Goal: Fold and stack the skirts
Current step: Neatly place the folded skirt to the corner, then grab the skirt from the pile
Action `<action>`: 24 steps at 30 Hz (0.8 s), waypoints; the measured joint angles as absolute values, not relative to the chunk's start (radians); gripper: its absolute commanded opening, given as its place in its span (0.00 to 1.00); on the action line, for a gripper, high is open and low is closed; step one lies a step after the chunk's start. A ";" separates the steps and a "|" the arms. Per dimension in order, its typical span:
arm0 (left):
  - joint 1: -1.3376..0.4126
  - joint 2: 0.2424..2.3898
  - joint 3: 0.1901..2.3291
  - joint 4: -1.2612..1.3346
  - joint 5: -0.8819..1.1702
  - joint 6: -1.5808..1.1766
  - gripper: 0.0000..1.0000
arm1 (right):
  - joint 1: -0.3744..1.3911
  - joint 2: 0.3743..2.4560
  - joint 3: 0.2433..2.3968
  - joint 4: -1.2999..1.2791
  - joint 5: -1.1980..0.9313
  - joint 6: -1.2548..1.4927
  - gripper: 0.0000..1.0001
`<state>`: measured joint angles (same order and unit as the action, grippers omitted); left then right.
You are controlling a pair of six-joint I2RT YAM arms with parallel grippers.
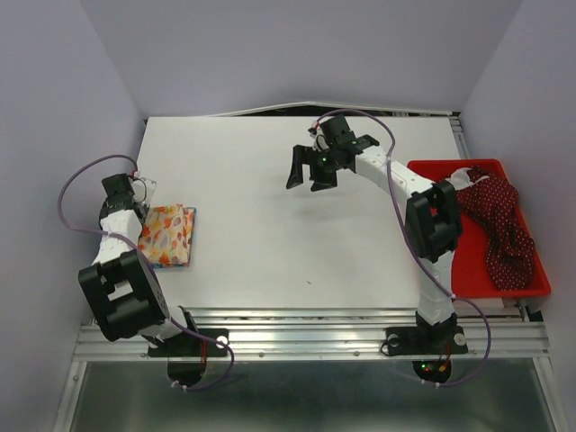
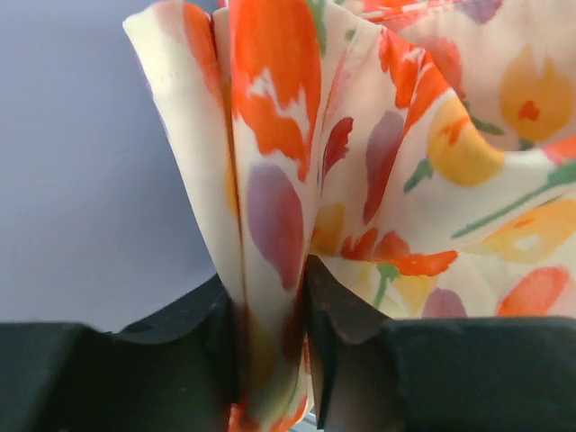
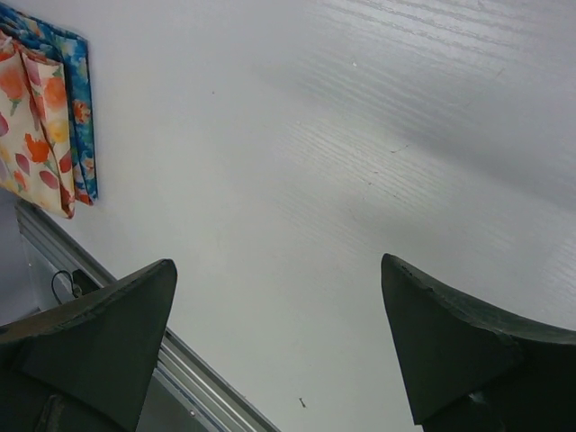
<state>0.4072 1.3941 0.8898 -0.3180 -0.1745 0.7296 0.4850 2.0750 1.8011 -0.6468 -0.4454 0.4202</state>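
Looking wrist-close alone shows left pincer (image 2: 270, 301) clamping cream skirt (image 2: 423, 162).

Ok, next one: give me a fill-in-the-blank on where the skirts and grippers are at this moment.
1. The left gripper is ____ on the cream skirt.
2. The right gripper hangs ____, holding nothing.
3. The blue skirt lies ____ the cream skirt.
4. The dark red skirt sits in the tray on the robot's ____ side.

Missing words: shut; open; under; right.
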 measured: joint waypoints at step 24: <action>0.361 1.215 1.192 -0.499 -0.075 0.741 0.99 | 0.463 2.037 1.810 -0.725 -0.353 0.186 1.00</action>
